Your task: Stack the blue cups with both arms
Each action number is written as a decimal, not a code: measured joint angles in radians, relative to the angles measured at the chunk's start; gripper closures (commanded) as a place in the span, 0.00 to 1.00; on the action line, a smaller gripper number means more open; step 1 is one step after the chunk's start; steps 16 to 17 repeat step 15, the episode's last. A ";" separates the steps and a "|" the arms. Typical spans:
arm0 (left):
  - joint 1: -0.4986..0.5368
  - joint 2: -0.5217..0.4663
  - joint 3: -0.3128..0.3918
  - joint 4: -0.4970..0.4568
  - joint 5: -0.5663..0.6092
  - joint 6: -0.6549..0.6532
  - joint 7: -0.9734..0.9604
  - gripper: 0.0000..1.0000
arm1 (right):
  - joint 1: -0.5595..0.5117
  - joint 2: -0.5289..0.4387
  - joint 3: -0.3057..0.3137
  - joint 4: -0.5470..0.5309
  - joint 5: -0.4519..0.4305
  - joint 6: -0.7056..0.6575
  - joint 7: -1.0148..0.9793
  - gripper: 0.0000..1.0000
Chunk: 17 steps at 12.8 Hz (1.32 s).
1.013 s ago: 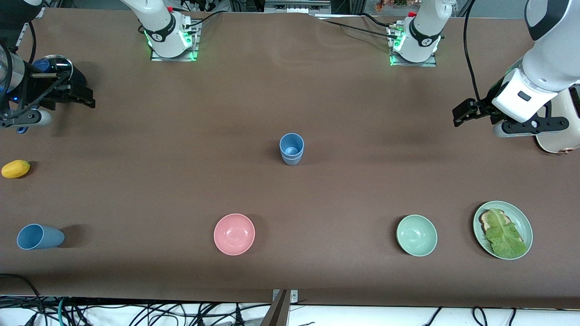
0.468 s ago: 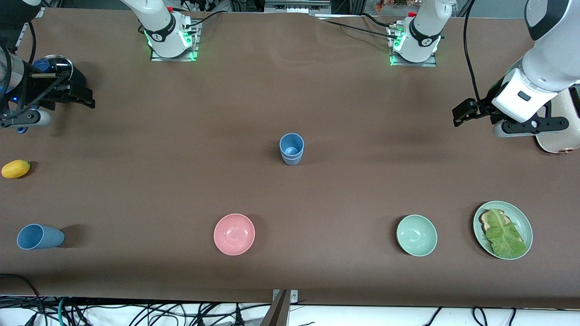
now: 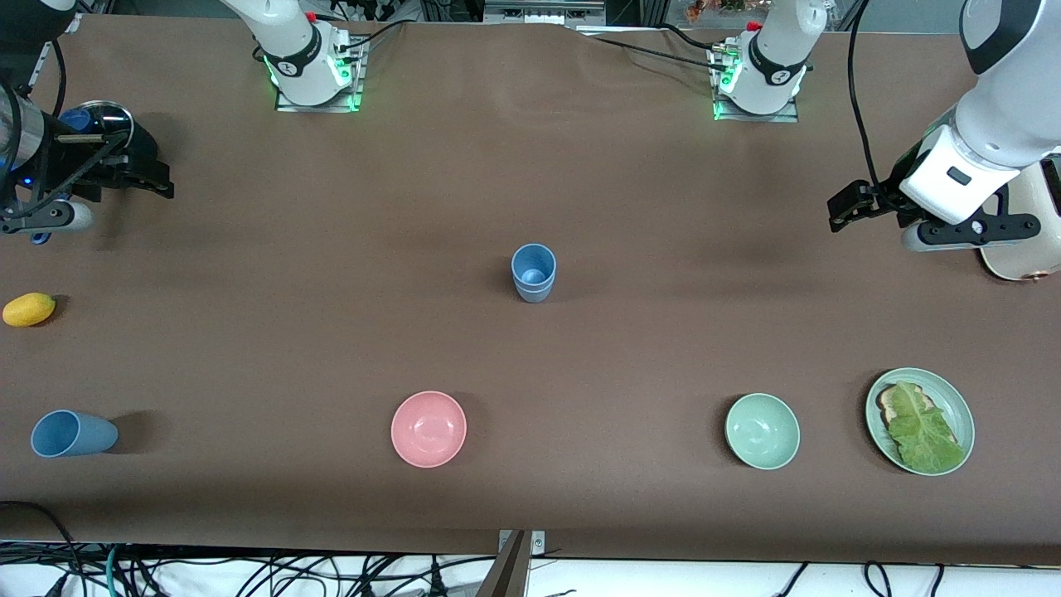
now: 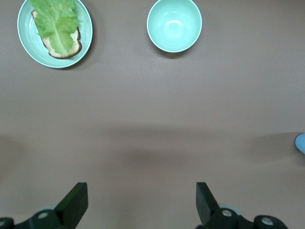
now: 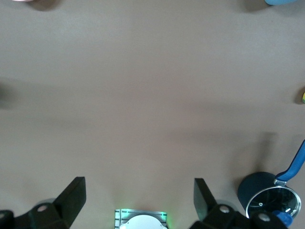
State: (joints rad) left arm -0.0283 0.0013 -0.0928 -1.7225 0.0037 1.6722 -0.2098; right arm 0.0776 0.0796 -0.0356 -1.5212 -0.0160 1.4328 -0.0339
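**Both arms parked at bench ends, cups unstacked**

Left hand (image 3: pixel 839 217): up in the air over the bare brown bench (image 3: pixel 663 348) at the left arm's end. Fingers spread wide, nothing between them; the left wrist view shows both fingertips (image 4: pixel 76 200) well apart over bare surface. Arm waiting.

Right hand (image 3: pixel 157 182): over the bench at the right arm's end, released, fingers wide apart and holding nothing. A dark blue saucepan (image 5: pixel 269 198) with a blue handle sits just beside it. Arm waiting.

Upright blue cup (image 3: pixel 533 272): stands mouth up near the middle of the bench, about midway between the two arms, touching nothing.

Tipped blue cup (image 3: pixel 73 434): lies on its side at the right arm's end, nearer the front camera than the upright cup and well apart from it. Its open mouth points off the end of the bench.

Other items:
- Pink bowl (image 3: pixel 428 429), upright, nearer the camera than the upright cup.
- Pale green bowl (image 3: pixel 763 431), upright, toward the left arm's end.
- Green plate (image 3: pixel 961 410) beside the green bowl, carrying a bread slice with lettuce (image 3: pixel 922 431) on it.
- Yellow fruit (image 3: pixel 29 309) at the right arm's end, between the saucepan and the tipped cup.
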 measured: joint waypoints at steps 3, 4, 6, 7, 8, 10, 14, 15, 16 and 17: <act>0.000 0.000 0.000 0.000 0.000 0.000 0.000 0.00 | 0.000 0.000 0.000 0.000 0.000 0.000 0.000 0.00; 0.000 0.000 0.000 0.000 0.000 0.000 0.000 0.00 | 0.000 0.000 0.000 0.000 0.000 0.000 0.000 0.00; 0.000 0.000 0.000 0.000 0.000 0.000 0.000 0.00 | 0.000 0.000 0.000 0.000 0.000 0.000 0.000 0.00; 0.000 0.000 0.000 0.000 0.000 0.000 0.000 0.00 | 0.000 0.000 0.000 0.000 0.000 0.000 0.000 0.00; 0.000 0.000 0.000 0.000 0.000 0.000 0.000 0.00 | 0.000 0.000 0.000 0.000 0.000 0.000 0.000 0.00; 0.000 0.000 0.000 0.000 0.000 0.000 0.000 0.00 | 0.000 0.000 0.000 0.000 0.000 0.000 0.000 0.00; 0.000 0.000 0.000 0.000 0.000 0.000 0.007 0.00 | 0.000 0.000 0.000 0.000 0.000 0.000 0.000 0.00; 0.000 0.000 0.000 0.000 0.000 0.000 0.015 0.00 | 0.000 0.000 0.000 0.000 0.000 0.000 0.000 0.00; 0.000 0.000 0.000 0.000 0.000 0.000 0.015 0.00 | 0.000 0.000 0.000 0.000 0.000 0.000 0.000 0.00; 0.000 0.000 0.000 0.000 0.000 0.000 0.015 0.00 | 0.000 0.000 0.000 0.000 0.000 0.000 0.000 0.00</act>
